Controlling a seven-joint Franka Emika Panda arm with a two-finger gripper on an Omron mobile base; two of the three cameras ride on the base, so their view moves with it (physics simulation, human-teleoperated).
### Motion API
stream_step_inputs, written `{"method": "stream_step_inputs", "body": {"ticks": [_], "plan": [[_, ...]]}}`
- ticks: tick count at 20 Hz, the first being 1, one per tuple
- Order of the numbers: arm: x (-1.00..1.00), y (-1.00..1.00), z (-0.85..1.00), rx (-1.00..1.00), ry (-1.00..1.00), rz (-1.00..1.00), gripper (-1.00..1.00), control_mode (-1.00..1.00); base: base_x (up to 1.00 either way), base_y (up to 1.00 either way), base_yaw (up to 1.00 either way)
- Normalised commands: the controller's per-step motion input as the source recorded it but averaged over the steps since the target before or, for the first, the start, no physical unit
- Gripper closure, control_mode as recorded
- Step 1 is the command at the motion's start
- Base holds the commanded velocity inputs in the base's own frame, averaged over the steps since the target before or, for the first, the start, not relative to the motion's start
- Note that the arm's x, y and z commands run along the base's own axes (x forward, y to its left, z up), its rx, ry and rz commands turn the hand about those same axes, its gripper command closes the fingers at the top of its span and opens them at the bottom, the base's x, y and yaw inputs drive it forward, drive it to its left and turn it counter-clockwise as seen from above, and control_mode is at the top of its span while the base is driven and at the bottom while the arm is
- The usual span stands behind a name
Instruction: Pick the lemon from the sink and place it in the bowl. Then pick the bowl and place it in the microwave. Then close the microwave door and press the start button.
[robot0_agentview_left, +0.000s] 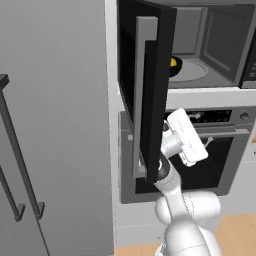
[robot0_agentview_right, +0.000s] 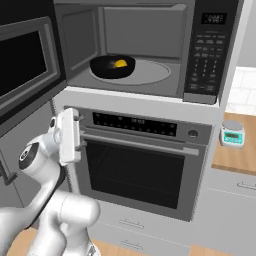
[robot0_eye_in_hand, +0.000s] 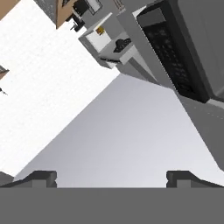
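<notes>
The microwave stands open. Inside it, the black bowl rests on the left of the glass turntable with the yellow lemon in it; bowl and lemon also peek past the door's edge. The microwave door is swung wide out to the left. My hand hangs below the cavity, in front of the oven and beside the door's lower edge. My gripper is open and holds nothing. The button panel is on the microwave's right. The sink is out of view.
Under the microwave is an oven with a bar handle. A small kitchen scale sits on a wooden counter at the right. A tall grey cabinet with long handles stands to the left.
</notes>
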Motion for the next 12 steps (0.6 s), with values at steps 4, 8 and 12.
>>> {"method": "stream_step_inputs", "body": {"ticks": [4, 8, 12], "plan": [[-0.05, 0.17, -0.78, 0.00, -0.26, 0.02, -1.00, -1.00, 0.00, 0.00, 0.00], [-0.08, 0.48, -0.85, 0.00, -0.18, 0.06, -1.00, -1.00, 0.00, 0.00, 0.00], [0.00, 0.68, -0.96, -0.03, -0.16, 0.06, -1.00, -1.00, 0.00, 0.00, 0.00]]}}
